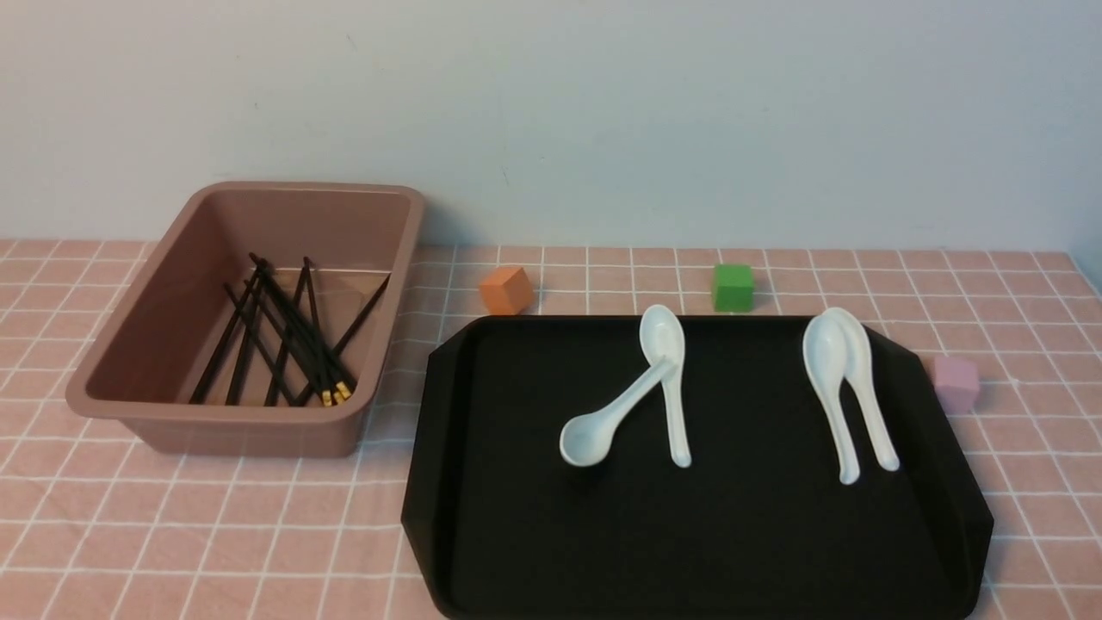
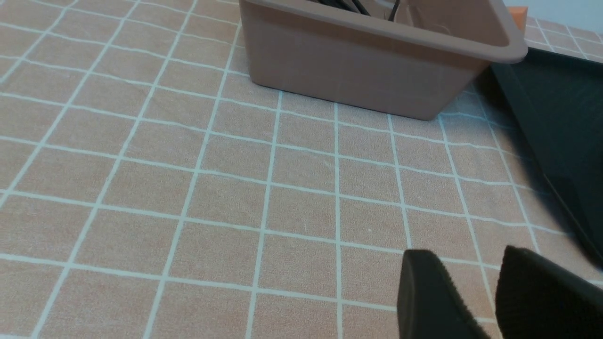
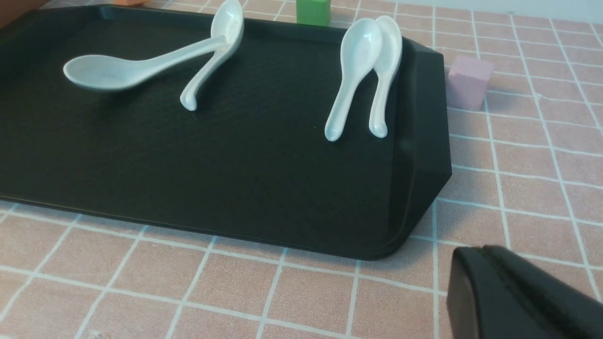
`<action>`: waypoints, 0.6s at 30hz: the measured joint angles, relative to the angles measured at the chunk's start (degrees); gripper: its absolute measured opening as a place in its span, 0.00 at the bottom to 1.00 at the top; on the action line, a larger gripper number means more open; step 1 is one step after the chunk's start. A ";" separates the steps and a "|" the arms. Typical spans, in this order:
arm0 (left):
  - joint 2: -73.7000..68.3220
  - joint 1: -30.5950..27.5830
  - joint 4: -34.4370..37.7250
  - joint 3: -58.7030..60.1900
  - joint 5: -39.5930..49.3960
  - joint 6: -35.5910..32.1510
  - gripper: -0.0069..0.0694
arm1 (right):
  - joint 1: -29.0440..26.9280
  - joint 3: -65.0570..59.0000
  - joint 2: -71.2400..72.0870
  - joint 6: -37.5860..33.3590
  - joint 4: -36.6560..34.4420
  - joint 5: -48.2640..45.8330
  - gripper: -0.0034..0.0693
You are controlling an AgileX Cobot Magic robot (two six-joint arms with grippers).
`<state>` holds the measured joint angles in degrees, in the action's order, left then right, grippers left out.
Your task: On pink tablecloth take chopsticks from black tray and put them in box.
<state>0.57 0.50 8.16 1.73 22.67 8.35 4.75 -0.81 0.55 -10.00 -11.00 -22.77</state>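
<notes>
Since all chopsticks [image 1: 288, 336] lie in the box [image 1: 172, 413], only white spoons [image 1: 663, 387] could be mistakenly taken from the black tray [image 1: 732, 542]; left gripper [image 2: 476, 301] is seen slightly parted and empty, right gripper [image 3: 513, 292] is shut.

No writing, label, brand, number or sign can be read anywhere in the three views.
</notes>
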 joint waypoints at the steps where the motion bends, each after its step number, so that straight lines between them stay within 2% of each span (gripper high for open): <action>1: 0.00 0.00 0.00 0.00 0.00 0.00 0.40 | 0.00 0.00 0.00 0.00 0.00 0.00 0.05; 18: 0.00 0.00 0.00 0.00 0.00 0.00 0.40 | 0.00 0.00 0.00 0.00 0.00 0.00 0.08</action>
<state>0.57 0.50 8.16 1.73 22.67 8.35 4.75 -0.81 0.55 -10.00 -11.00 -22.77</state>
